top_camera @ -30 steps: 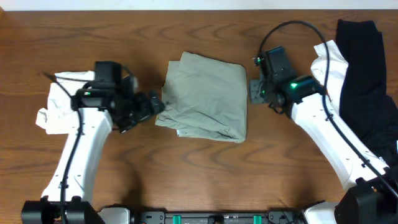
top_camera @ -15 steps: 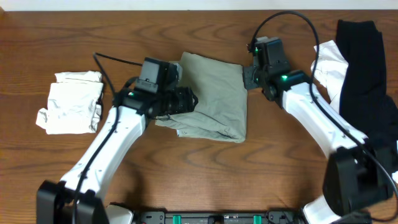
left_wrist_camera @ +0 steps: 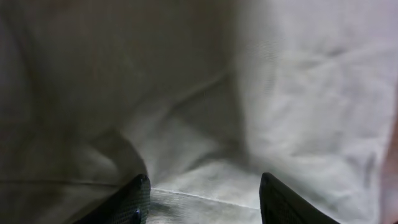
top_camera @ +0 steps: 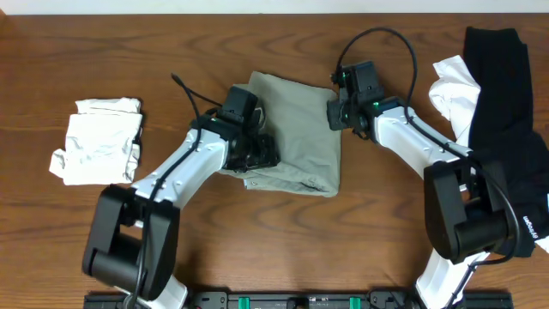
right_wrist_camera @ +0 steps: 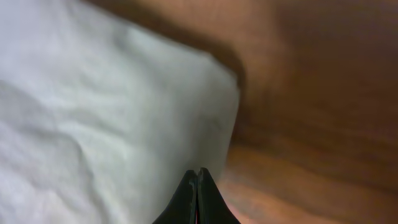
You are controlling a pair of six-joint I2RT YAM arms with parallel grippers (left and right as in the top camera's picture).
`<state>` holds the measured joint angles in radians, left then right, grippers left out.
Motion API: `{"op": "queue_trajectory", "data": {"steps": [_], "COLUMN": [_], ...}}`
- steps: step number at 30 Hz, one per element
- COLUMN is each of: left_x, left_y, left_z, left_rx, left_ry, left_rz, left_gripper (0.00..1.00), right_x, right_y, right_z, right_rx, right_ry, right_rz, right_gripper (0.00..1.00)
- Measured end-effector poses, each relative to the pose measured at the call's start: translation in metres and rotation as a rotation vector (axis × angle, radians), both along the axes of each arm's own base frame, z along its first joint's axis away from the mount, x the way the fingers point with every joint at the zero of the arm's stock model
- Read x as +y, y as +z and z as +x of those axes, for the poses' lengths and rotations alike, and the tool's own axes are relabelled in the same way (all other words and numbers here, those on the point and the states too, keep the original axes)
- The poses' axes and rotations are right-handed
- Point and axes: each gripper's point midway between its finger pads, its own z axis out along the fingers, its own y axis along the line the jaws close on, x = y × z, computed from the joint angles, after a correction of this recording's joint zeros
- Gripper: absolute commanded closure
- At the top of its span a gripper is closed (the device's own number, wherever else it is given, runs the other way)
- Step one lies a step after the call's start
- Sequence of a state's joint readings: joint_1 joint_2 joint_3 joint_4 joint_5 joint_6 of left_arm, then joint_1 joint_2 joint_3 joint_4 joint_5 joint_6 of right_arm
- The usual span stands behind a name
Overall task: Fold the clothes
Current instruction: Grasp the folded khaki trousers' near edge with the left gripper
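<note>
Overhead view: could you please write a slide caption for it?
Folded khaki shorts at centre, left hand over them, shut right hand at their upper-right edge.

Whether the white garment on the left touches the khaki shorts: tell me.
Apart. The overhead view shows bare table between the white garment and the khaki shorts.

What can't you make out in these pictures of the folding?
- Left pincer tips: overhead, hidden under the left arm; the left wrist view shows them near the bottom edge.
- Whether the shut right pincer pinches the shorts: the right wrist view is blurred there.
- Black garment: overhead, its lower part is covered by the right arm and cropped at the right edge.
</note>
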<state>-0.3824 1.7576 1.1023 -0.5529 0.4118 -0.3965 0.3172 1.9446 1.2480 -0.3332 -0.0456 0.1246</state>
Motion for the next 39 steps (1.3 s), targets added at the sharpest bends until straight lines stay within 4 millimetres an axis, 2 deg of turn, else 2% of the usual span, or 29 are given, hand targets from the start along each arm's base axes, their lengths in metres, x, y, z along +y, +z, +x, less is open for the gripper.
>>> {"op": "queue_trajectory", "data": {"steps": [3,10,14,22,29,33,34,39], "left_x": [0.000,0.003,0.011,0.032,0.058,0.080,0.086,0.109], "left_y": [-0.007,-0.009,-0.011,-0.013,-0.012,-0.010,-0.009,-0.002], "left_z": [-0.001,0.004,0.008,0.017,0.034,0.047,0.050,0.061], "left_rx": [0.016,-0.005,-0.026,-0.047,-0.076,-0.096,-0.099,-0.095], "left_ry": [0.000,0.008,0.016,0.042,0.093,0.147,0.164,0.235], "left_rz": [0.006,0.029,0.073,0.126,0.131,0.119,0.107,0.040], "left_gripper": [0.43,0.42,0.42,0.42,0.42,0.41,0.37,0.31], "right_x": [0.001,-0.004,-0.007,0.003,0.024,0.038,0.042,0.068], "right_y": [-0.010,-0.029,-0.035,-0.037,-0.039,-0.040,-0.040,-0.039], "right_z": [-0.010,-0.041,-0.060,-0.079,-0.102,-0.118,-0.121,-0.138], "right_rx": [0.053,0.199,0.281,0.353,0.415,0.462,0.468,0.490], "right_ry": [0.013,0.023,0.027,0.059,0.072,0.045,0.047,0.089], "right_rz": [0.005,-0.020,-0.032,-0.014,-0.015,-0.009,-0.004,0.013], "right_gripper": [0.99,0.99,0.99,0.99,0.99,0.99,0.99,0.99]}}
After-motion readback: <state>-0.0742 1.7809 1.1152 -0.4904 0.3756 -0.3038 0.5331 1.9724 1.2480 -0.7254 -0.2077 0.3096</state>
